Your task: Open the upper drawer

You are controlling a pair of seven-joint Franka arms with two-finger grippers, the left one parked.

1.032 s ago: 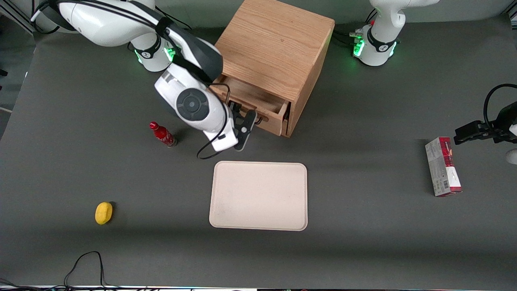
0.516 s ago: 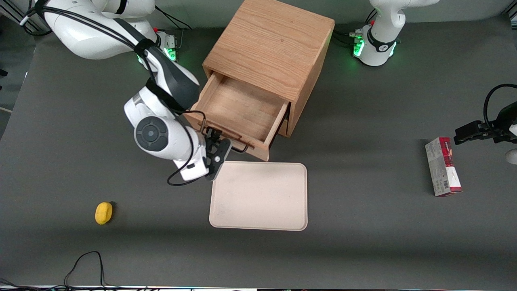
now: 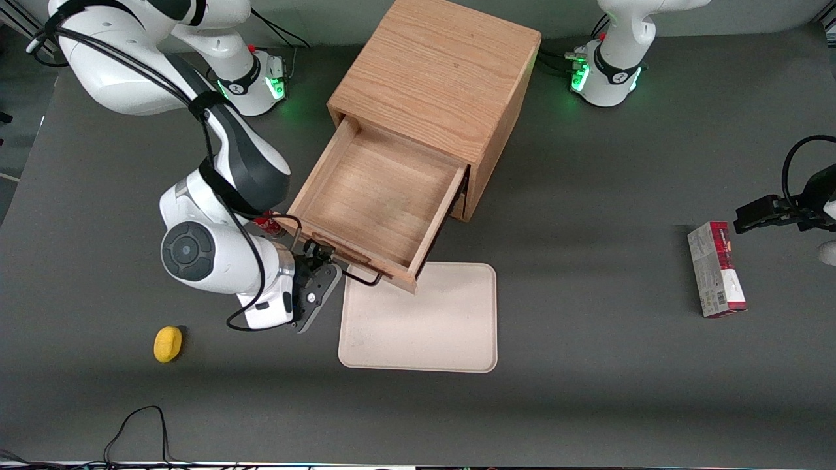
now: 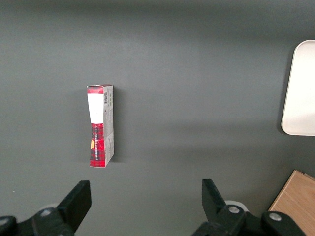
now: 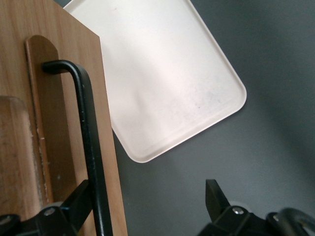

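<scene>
Your claw (image 3: 318, 256) sits at the front of the upper drawer (image 3: 372, 199), well above the table (image 3: 588, 339), and its fingers (image 5: 81, 204) are spread apart. One finger is beside the black handle (image 3: 356, 275) and the other stands well clear of it, so nothing is clamped. In the right wrist view the handle (image 5: 88, 147) runs as a black bar along the drawer's wood front (image 5: 59, 123), with one finger next to the bar; whether it touches, you cannot tell.

The upper drawer is pulled far out of the oak cabinet (image 3: 437, 78). Its bare wooden floor is in full view, and its front corner hangs over the edge of the beige tray (image 3: 424, 326), which lies nearer the front camera than the cabinet.

A red bottle (image 3: 264, 223) peeks out between your arm (image 3: 228, 241) and the drawer's side, mostly hidden. A yellow object (image 3: 168, 343) lies on the table toward the working arm's end, nearer the camera than the claw. Toward the parked arm's end a red and grey carton (image 3: 716, 269) lies flat, well apart from the cabinet.
</scene>
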